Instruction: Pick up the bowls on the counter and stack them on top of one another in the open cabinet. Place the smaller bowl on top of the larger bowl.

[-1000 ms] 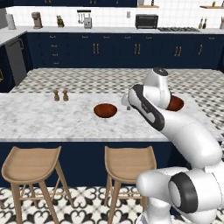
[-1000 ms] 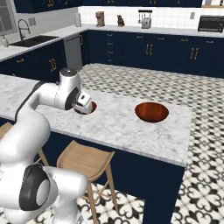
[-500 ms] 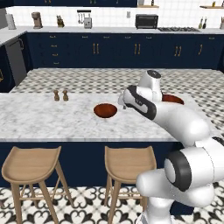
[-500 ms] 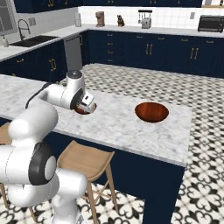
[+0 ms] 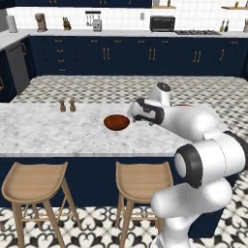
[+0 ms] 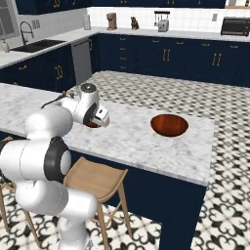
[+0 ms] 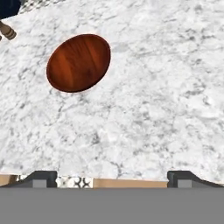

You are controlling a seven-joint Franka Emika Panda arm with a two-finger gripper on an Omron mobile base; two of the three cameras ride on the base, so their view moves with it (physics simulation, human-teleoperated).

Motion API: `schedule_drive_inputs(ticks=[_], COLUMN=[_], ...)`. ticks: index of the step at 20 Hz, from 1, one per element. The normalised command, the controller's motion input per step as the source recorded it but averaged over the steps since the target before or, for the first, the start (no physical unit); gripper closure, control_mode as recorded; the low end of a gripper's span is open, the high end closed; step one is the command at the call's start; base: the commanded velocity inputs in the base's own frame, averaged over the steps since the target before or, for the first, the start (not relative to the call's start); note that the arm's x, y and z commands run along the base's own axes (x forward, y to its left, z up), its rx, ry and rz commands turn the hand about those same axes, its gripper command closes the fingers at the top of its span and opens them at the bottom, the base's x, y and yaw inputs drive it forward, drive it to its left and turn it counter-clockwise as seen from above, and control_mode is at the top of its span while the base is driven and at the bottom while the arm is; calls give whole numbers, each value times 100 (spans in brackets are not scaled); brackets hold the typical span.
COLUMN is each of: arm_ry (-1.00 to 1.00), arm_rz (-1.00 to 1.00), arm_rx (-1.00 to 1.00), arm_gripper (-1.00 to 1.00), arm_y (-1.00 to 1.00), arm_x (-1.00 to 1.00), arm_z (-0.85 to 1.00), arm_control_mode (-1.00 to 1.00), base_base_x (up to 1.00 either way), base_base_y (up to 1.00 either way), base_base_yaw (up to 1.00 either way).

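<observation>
A: Where the stools (image 5: pixel 34 177) stand nearest, under the front edge of the worktop (image 5: pixel 53 135), what comes next?

B: Past them, the marble top. In the left base view the hand (image 5: pixel 131 114) hangs low over it, just at 3 o'clock of the small bowl (image 5: pixel 116 122).

A: Is it touching the bowl?

B: I cannot tell from there. In the hand view the two fingertips (image 7: pixel 40 177) sit wide apart, nothing between them, and the small bowl (image 7: pixel 78 63) lies at about 11 o'clock, well clear of both tips. So the hand is open and empty.

A: And from the right base view?

B: The hand (image 6: pixel 101 118) is over the small bowl (image 6: pixel 92 125), which peeks out as a reddish sliver beneath it.

A: The large bowl?

B: It (image 6: pixel 169 125) rests upright on the worktop (image 6: pixel 132 139), well apart from the hand at 3 o'clock, nearer the slab's far end.

A: Anything else on the slab?

B: Two shakers (image 5: pixel 67 105) side by side, at 10 o'clock of the small bowl in the left base view. Farther back, navy cabinets (image 5: pixel 126 55) run along the wall.
</observation>
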Motion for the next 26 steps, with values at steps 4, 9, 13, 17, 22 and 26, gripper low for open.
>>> schedule_drive_inputs(ticks=[4, 9, 13, 17, 22, 26], arm_ry=[0, 0, 0, 0, 0, 0], arm_rz=[0, 0, 0, 0, 0, 0], arm_rx=[0, 0, 0, 0, 0, 0], arm_gripper=[-100, -100, -100, -100, -100, -100], arm_y=[17, 8, 9, 0, 1, 7], arm_x=[58, 45, 61, 38, 41, 45], arm_z=[-42, -27, -24, -22, -32, -31], arm_control_mode=[-100, -100, -100, -100, -100, -100], base_base_x=[0, 0, 0, 0, 0, 0], base_base_y=[0, 0, 0, 0, 0, 0], base_base_yaw=[0, 0, 0, 0, 0, 0])
